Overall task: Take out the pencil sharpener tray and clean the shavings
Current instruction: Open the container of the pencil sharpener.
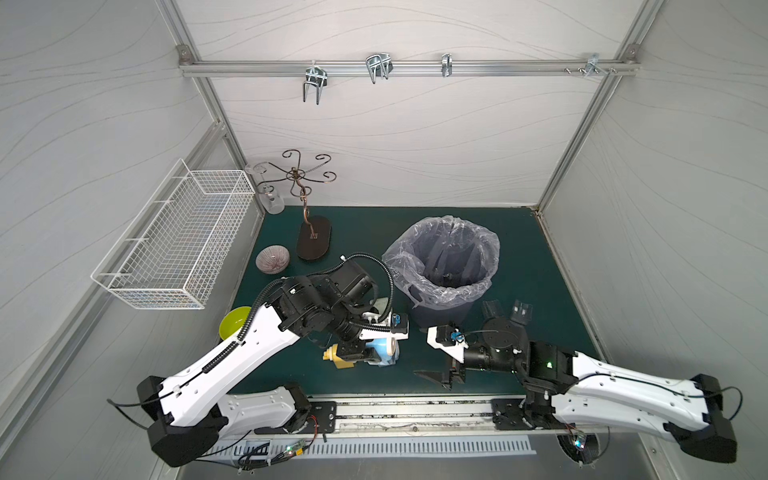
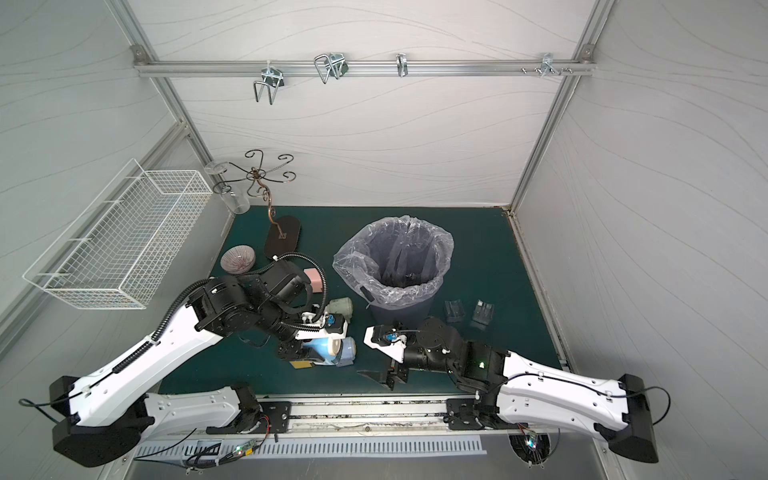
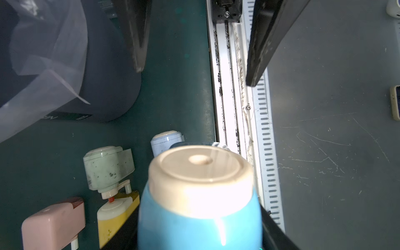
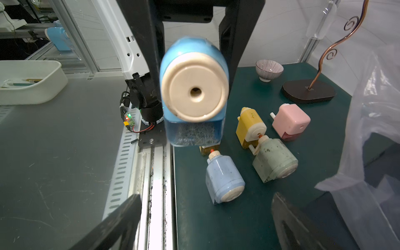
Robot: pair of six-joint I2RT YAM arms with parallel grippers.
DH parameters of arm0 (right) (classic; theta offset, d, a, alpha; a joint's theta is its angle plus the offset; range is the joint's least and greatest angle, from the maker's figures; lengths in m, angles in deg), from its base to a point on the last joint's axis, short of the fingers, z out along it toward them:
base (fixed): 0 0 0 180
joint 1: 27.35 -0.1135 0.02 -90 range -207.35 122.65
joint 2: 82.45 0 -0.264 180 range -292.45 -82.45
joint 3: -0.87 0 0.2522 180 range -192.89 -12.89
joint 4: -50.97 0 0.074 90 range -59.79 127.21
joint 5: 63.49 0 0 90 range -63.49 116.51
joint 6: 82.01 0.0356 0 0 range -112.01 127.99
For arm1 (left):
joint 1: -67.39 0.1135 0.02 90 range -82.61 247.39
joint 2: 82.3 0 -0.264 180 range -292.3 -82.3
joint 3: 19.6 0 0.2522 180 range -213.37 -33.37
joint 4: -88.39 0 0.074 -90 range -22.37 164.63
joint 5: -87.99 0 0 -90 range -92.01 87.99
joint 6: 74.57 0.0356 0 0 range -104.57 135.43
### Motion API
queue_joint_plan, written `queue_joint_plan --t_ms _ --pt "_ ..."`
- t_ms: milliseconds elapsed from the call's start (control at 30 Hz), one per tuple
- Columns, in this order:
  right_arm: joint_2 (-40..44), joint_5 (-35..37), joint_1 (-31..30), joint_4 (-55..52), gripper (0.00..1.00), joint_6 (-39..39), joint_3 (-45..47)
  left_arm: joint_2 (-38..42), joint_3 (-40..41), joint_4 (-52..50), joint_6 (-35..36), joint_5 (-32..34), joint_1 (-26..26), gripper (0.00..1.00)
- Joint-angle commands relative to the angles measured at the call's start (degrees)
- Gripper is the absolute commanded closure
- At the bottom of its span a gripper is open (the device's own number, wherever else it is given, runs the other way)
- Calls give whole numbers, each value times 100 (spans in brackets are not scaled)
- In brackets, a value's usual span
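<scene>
In both top views your left gripper [image 1: 360,354] is clamping the sharpener [image 1: 384,351] near and left of the bin [image 1: 440,309]. Your right gripper [image 1: 440,376] is hanging just right of it, jaws spread and holding nothing.

In the left wrist view its fingers [image 3: 134,43] are pointing toward the body but still short of it, so closing there is risking a miss.

In the right wrist view the tray [image 4: 171,134] is sitting under the sharpener with the shavings [image 4: 194,132] inside. Pulling off-axis is risking a jam, a loosened sharpener, or a spill short of the bin
</scene>
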Motion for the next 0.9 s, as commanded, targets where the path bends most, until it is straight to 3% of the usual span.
queue_joint_plan --t_ms 0,867 --pt "-123 124 -92 862 5 174 98 119 -232 197 -203 -247 -144 100" --pt "-633 -186 -270 1827 18 829 225 221 -179 547 -414 -272 -397 100"
